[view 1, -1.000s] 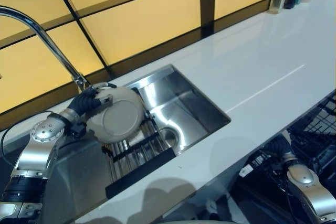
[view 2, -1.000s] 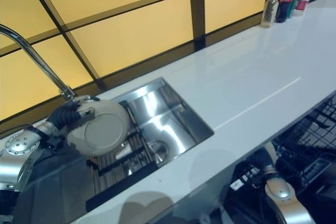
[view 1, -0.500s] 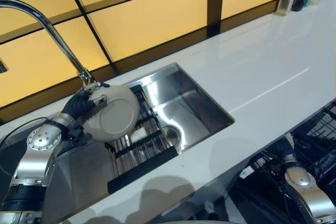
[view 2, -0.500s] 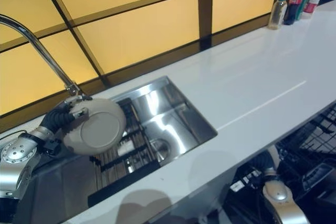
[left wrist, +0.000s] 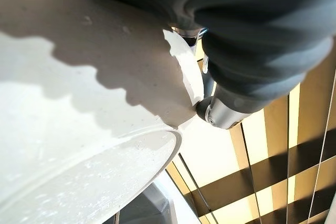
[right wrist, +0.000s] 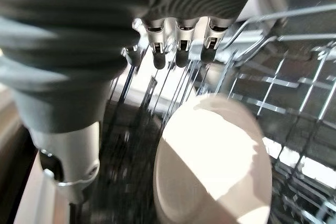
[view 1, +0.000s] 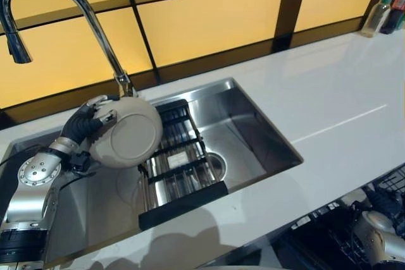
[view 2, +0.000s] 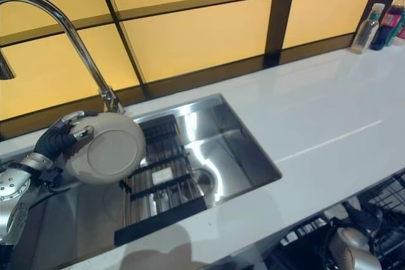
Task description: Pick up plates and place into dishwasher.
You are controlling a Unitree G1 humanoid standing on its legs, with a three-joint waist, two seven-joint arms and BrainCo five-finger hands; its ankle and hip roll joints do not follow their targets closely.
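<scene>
My left hand [view 1: 87, 124] is shut on the rim of a round beige plate [view 1: 127, 133], held tilted on edge above the left part of the sink, just below the tap's base. Up close, the plate [left wrist: 79, 129] has its rim pinched under the hand's cover, with a finger [left wrist: 226, 109] against its edge. My right hand [right wrist: 178, 45] hangs low inside the dishwasher rack [right wrist: 294, 82], fingers relaxed and holding nothing. A second beige plate [right wrist: 212, 163] stands on edge in that rack, just past the fingers.
A tall curved tap [view 1: 76, 4] rises behind the steel sink [view 1: 253, 137]. A black-edged wire rack [view 1: 180, 165] lies in the basin. The white counter [view 1: 329, 93] runs to the right, with bottles [view 2: 380, 23] at its far end. The dishwasher basket [view 1: 392, 184] sits below the counter's front edge.
The whole picture has shifted, so the camera has moved. My left hand still holds the plate, now a little further left of the sink rack. The right arm sits lower in view.
</scene>
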